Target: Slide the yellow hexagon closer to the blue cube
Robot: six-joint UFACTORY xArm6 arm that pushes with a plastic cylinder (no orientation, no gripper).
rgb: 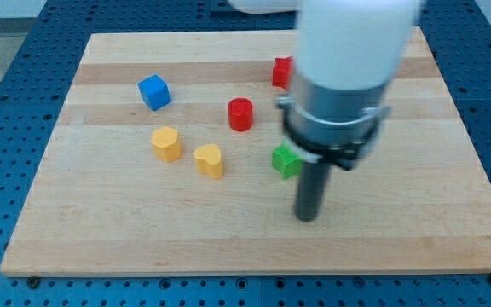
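Nothing done yet: my tip (308, 217), a bare rod holding nothing, sits near-right, well apart from the yellow hexagon (166, 143) below the blue cube (154, 92).

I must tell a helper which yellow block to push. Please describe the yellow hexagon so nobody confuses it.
On the wooden board, find the blue cube toward the view's upper left. Just below it sits the yellow hexagon. Unlike the yellow heart-shaped block on its right, it has flat sides and lies nearer the cube.

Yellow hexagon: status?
My tip at the view's lower right, touching nothing. Yellow hexagon block below blue cube, apart. Yellow heart-shaped block beside it.
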